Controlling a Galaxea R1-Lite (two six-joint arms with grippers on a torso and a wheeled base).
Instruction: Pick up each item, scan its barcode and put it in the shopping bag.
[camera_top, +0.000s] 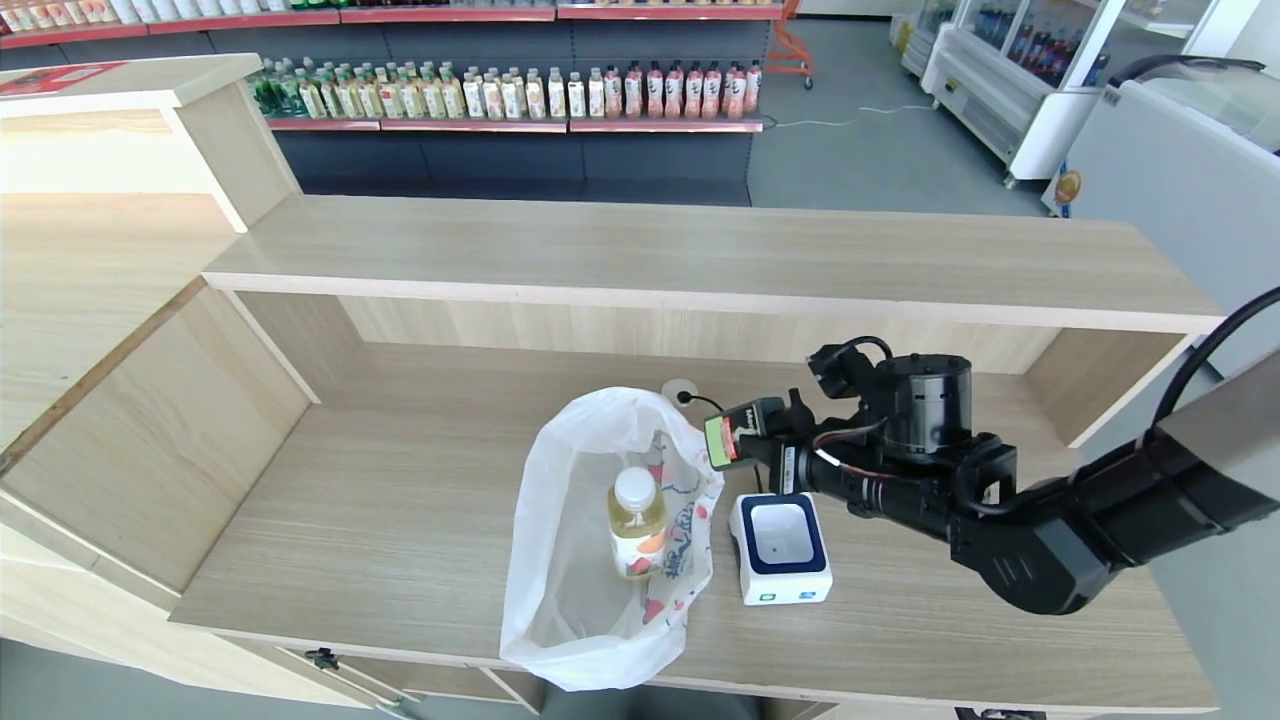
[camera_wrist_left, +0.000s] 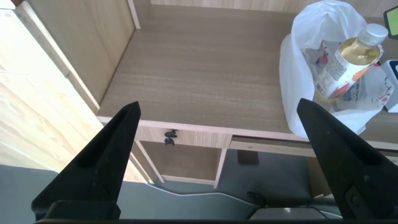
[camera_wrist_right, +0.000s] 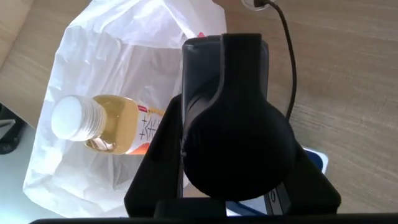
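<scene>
Well apart from the shopping bag (camera_top: 560, 560), off the front edge of the desk (camera_top: 380, 520), the left hand (camera_wrist_left: 217, 111) hangs with its two dark fingers (camera_wrist_left: 121, 146) spread wide and nothing between them; below it show the desk's edge and a cupboard front.

The shopping bag is thin white plastic with a printed pattern. It sits near the front middle of the desk with its mouth open upward and its lower end drooping over the front edge. Inside the bag stands a drink bottle (camera_top: 637, 522): clear, with pale yellow liquid, a white screw cap and a label with orange on it, roughly upright with the cap up.

Behind the bag, a black cable (camera_top: 705, 402) comes out of a round hole (camera_top: 680, 388) in the desk.

Over the bag's right rim, the right hand (camera_top: 738, 432) is closed on a small green-and-red packet (camera_top: 720, 443), held off the desk. What the packet is cannot be told. The black arm runs off to the right of the bag.

Just to the right of the bag, close by but not clearly touching it, the barcode scanner (camera_top: 780, 548) stands on the desk, white with a dark blue frame around an upward-facing window.

Far beyond the bag, past the desk's raised back ledge, store shelves (camera_top: 500, 95) carry rows of bottled drinks.
</scene>
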